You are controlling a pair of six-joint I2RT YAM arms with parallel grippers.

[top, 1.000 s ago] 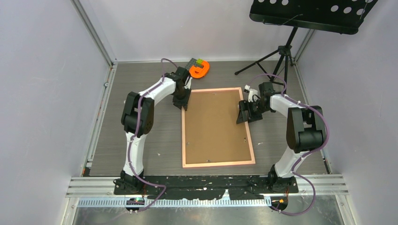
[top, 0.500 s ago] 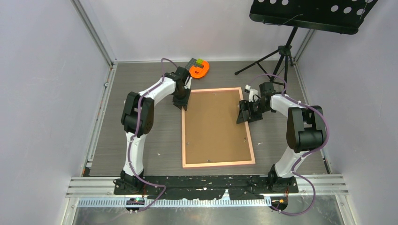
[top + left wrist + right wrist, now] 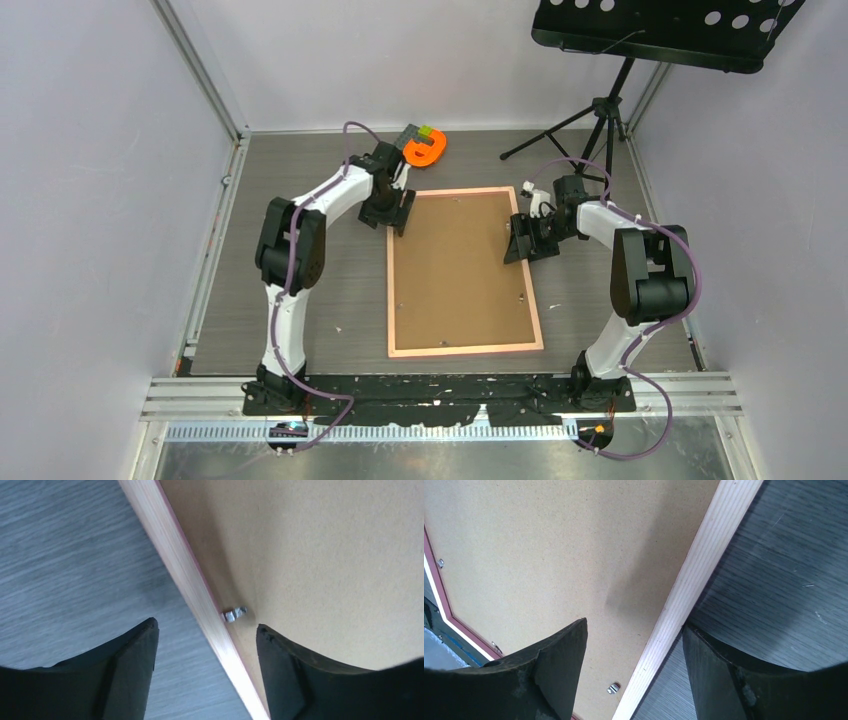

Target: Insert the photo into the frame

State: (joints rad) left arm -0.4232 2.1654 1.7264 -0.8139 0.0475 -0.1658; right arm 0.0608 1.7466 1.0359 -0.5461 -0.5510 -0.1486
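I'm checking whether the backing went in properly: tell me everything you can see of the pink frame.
The frame is a thin salmon-pink rectangle, wood-like, lying flat and face down on the grey table, long sides running away from the arms. A brown backing board fills it; small metal tabs sit along its inner edge. The open left tool straddles its left rail near the far corner, the open right tool its right rail.

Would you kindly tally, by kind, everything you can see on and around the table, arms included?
Robot arms: 2 (left arm, right arm)
Picture frame: 1
Backing board: 1
Orange item: 1
Grey-and-green block: 1
Music stand: 1
Total: 7
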